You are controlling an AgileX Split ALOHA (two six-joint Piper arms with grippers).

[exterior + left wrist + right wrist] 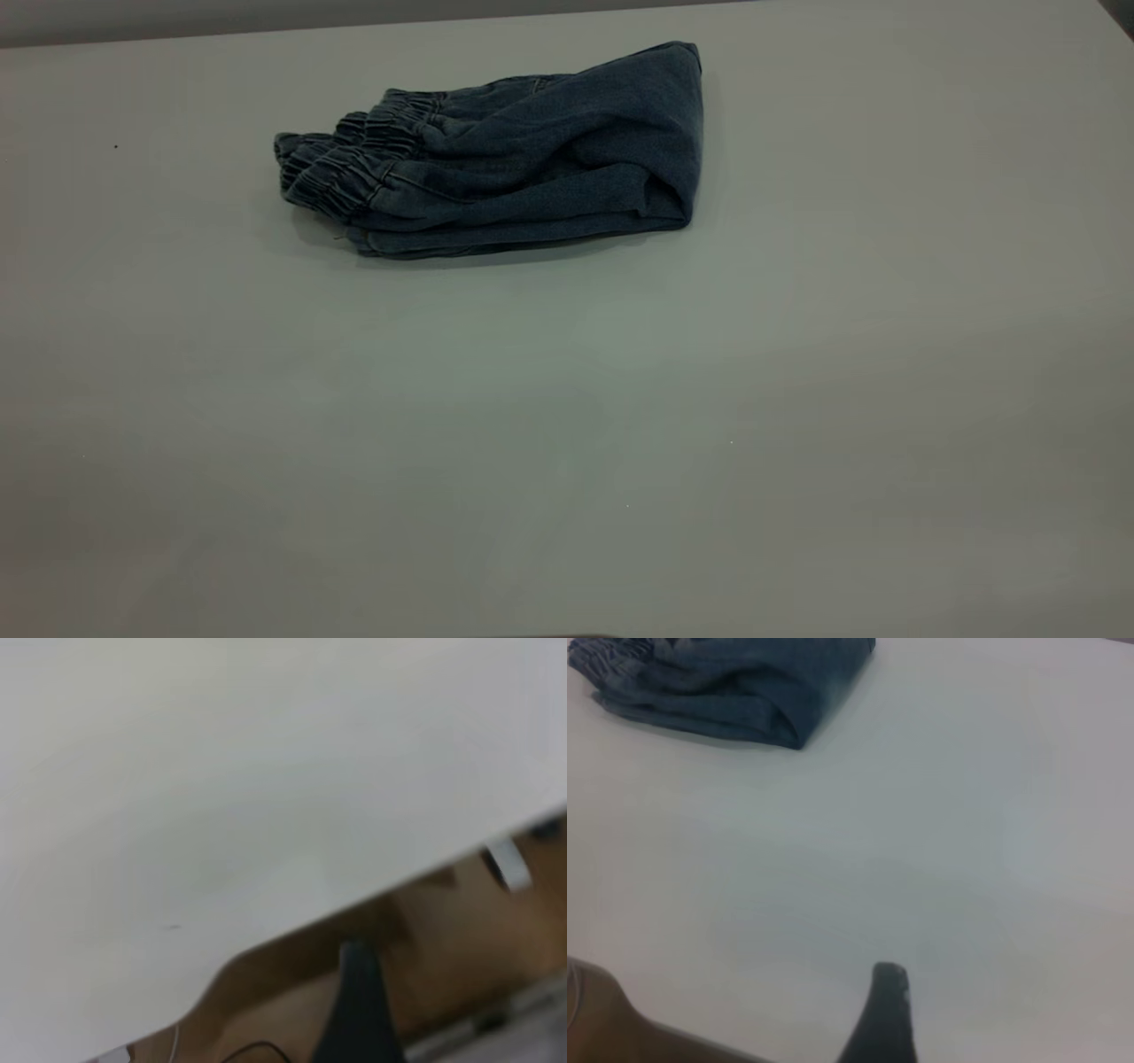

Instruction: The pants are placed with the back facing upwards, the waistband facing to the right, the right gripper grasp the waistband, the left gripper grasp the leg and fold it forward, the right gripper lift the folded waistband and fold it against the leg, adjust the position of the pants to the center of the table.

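The pants (505,151) lie folded in a compact blue denim bundle on the far part of the table (567,425), a little left of its middle. The ruched waistband (354,164) points left and the fold edge is at the right. The printed leg is hidden inside the fold. The right wrist view shows the pants (735,682) far off, with my right gripper (970,1010) open over bare table and only one dark finger (888,1010) showing. My left gripper (443,1019) hangs open past the table's edge (372,895), one finger (354,1010) in view. Neither arm shows in the exterior view.
Beyond the table's edge in the left wrist view lie a brown floor (443,930), a dark cable (257,1050) and a small white object (507,861). The table's far edge (354,27) runs just behind the pants.
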